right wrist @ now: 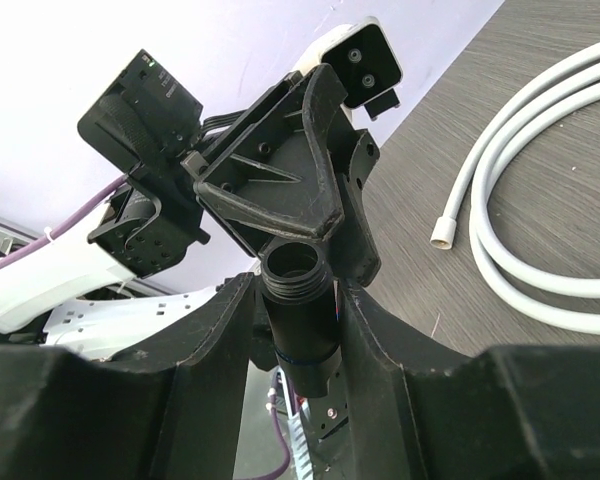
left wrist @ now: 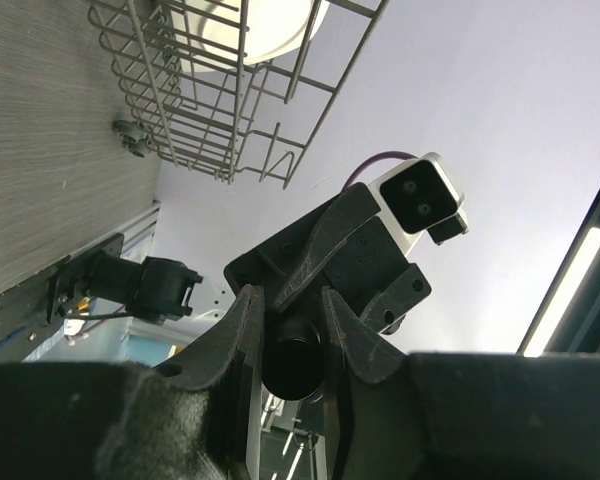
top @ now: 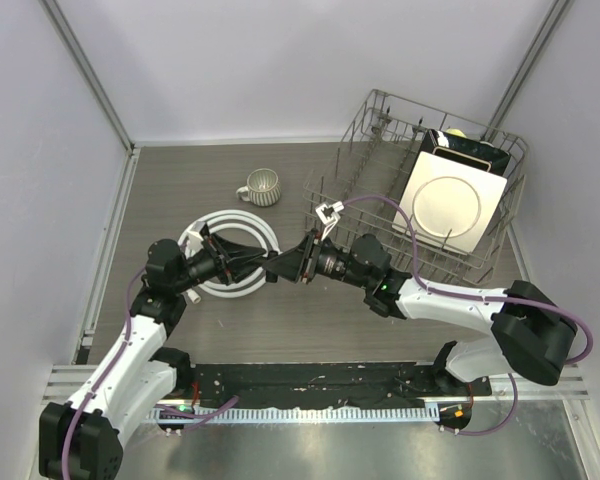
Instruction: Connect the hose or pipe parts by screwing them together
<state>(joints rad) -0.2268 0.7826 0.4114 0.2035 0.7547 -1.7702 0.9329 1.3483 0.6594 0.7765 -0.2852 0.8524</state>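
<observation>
My two grippers meet tip to tip above the middle of the tabletop (top: 310,325), and the black fitting (right wrist: 300,312) sits between them. My left gripper (top: 266,263) reaches in from the left and is closed narrow on the fitting's round black end, which fills the gap between its fingers (left wrist: 248,335) in the left wrist view. My right gripper (right wrist: 298,286) comes in from the right. Its fingers (right wrist: 230,330) stand narrow, close on either side of the fitting's barrel, with the threaded mouth poking up past them. I cannot tell whether they are pressing or only flanking it.

The white hose (top: 242,218) lies coiled in loops flat on the tabletop, directly under my left wrist and gripper, so that arm hangs over most of the coil. One white end nut (right wrist: 442,236) rests on the wood just outside the loops, apart from the fitting and touched by neither gripper.

A grey ribbed mug (top: 261,186) stands beyond the coil, near it but not touching. The wire dish rack (top: 365,135) stands at the far right, its near-left corner close behind my right gripper. A square white plate (top: 446,205) leans inside it.
</observation>
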